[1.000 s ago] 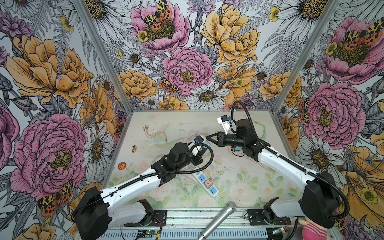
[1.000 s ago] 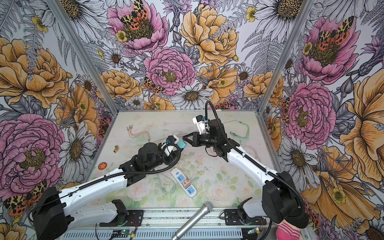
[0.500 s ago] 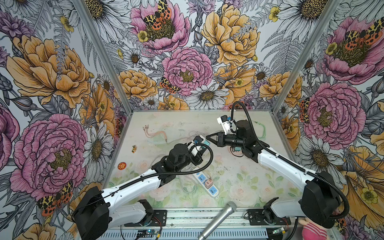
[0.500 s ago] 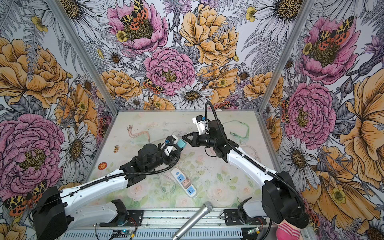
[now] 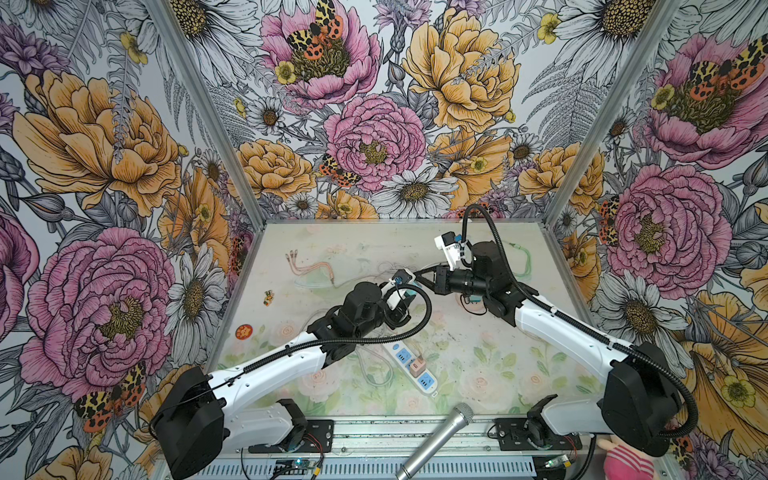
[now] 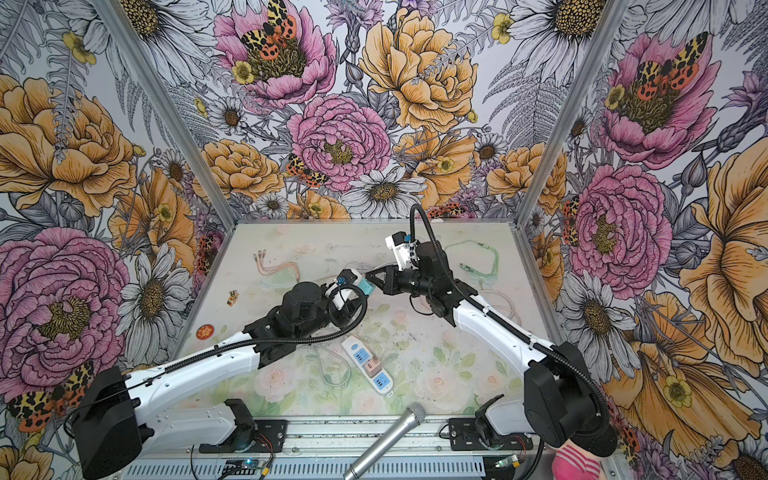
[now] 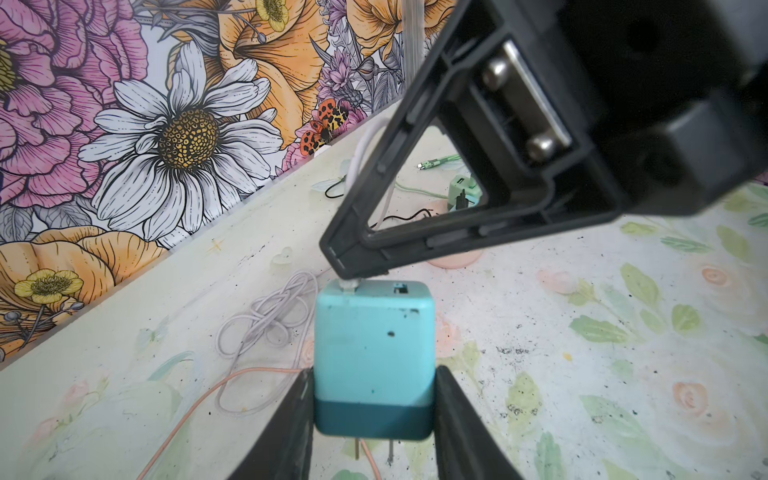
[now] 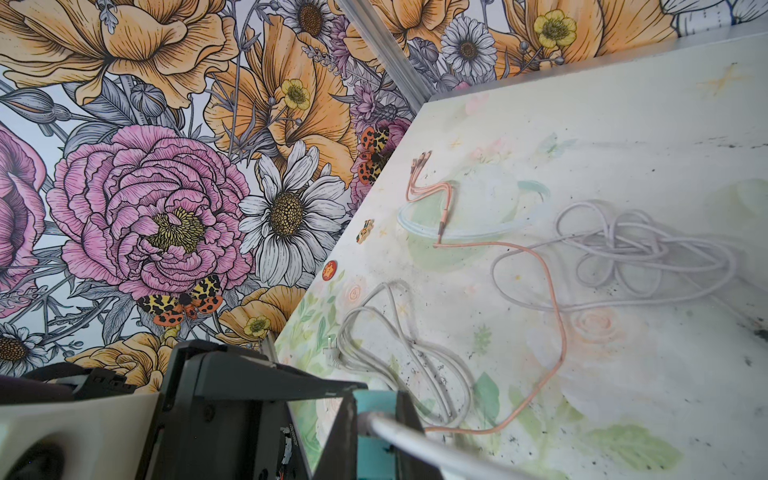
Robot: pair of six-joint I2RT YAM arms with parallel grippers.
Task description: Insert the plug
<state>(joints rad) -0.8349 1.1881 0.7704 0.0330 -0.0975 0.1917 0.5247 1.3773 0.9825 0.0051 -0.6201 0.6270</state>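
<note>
Left wrist view: teal charger (image 7: 374, 345) is being braced, clamped in left gripper (image 7: 373, 411), while white plug (image 7: 348, 286), pinched by right gripper (image 7: 353, 268), is being pushed in.

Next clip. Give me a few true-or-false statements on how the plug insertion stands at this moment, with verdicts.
The left gripper clamps the teal charger. True.
The right gripper is wide open. False: it is shut on the white cable plug at the charger's port face.
A pink adapter sits in the power strip. True.
The teal charger is plugged into the power strip. False: it is held away from the strip, prongs bare.
</note>
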